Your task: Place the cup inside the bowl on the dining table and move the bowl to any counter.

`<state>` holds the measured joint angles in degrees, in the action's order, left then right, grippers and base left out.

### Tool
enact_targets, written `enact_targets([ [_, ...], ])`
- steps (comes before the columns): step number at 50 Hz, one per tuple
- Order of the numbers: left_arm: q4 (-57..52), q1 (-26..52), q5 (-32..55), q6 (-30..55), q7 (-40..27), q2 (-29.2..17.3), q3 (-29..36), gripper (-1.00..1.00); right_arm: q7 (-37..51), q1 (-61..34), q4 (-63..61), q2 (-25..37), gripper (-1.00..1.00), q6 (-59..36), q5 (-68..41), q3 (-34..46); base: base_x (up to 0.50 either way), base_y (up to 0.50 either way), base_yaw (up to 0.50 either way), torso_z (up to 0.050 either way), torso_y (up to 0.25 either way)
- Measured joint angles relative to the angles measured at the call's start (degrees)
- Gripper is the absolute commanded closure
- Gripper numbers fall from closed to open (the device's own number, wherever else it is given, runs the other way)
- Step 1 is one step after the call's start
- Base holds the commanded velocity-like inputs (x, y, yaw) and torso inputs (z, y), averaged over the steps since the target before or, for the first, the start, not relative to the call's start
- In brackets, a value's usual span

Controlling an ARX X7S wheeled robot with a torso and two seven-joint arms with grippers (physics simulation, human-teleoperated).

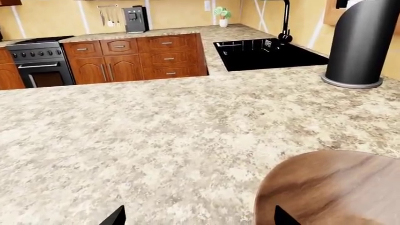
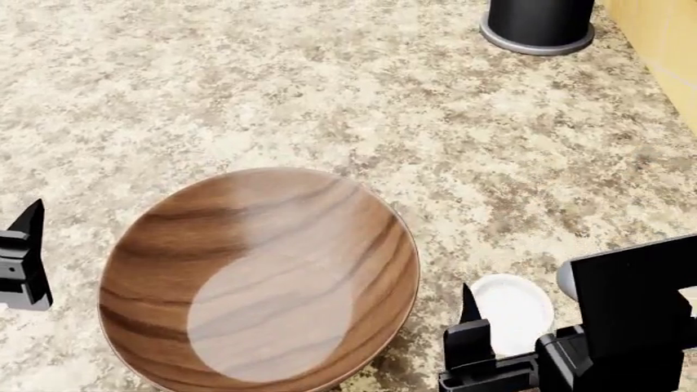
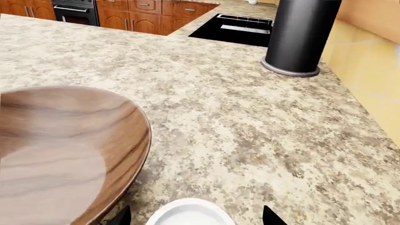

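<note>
The wide, dark wooden bowl (image 2: pixel 258 282) sits empty on a brown-and-tan speckled granite top (image 2: pixel 326 98); I cannot tell whether this top is the dining table or a counter. The cup (image 2: pixel 510 314) stands on the granite just right of the bowl, with only its white lid showing. My right gripper (image 3: pixel 196 218) is open, one fingertip on each side of the lid (image 3: pixel 190 213) and clear of it. My left gripper (image 1: pixel 200 220) is open at the bowl's left side, both fingertips clear of the bowl's rim (image 1: pixel 331 187).
A black cylinder (image 2: pixel 539 23) stands at the back right of the top. A yellow wall (image 2: pixel 659 49) runs along its right side. Beyond the far edge are a black sink (image 1: pixel 265 52), wooden cabinets (image 1: pixel 140 58) and a stove (image 1: pixel 37 63).
</note>
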<state>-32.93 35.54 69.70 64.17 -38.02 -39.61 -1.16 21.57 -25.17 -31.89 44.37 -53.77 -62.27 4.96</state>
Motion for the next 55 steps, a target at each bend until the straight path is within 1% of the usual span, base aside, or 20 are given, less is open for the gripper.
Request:
enact_targets([
  [29, 0.2, -0.91, 0.01, -0.82, 0.72, -0.6, 0.51, -1.0, -1.79, -1.85, 4.53, -1.28, -1.0, -1.13, 2.12, 4.6, 0.0, 0.0, 0.0, 0.0, 0.0],
  [53, 0.46, -1.26, -0.13, -1.42, 0.83, -0.74, 1.09, -1.0, -2.6, -1.94, 6.59, -1.84, -1.0, -0.48, 3.62, 6.26, 0.0, 0.0, 0.0, 0.0, 0.0],
  [54, 0.46, -1.3, -0.13, -1.46, 0.84, -0.76, 1.1, -1.0, -2.62, -1.94, 6.61, -1.84, 1.0, -0.47, 3.65, 6.32, 0.0, 0.0, 0.0, 0.0, 0.0],
  [55, 0.45, -1.35, -0.14, -1.5, 0.85, -0.77, 1.1, -1.0, -2.57, -1.95, 6.63, -1.84, 1.0, -0.45, 3.74, 6.34, 0.0, 0.0, 0.0, 0.0, 0.0],
])
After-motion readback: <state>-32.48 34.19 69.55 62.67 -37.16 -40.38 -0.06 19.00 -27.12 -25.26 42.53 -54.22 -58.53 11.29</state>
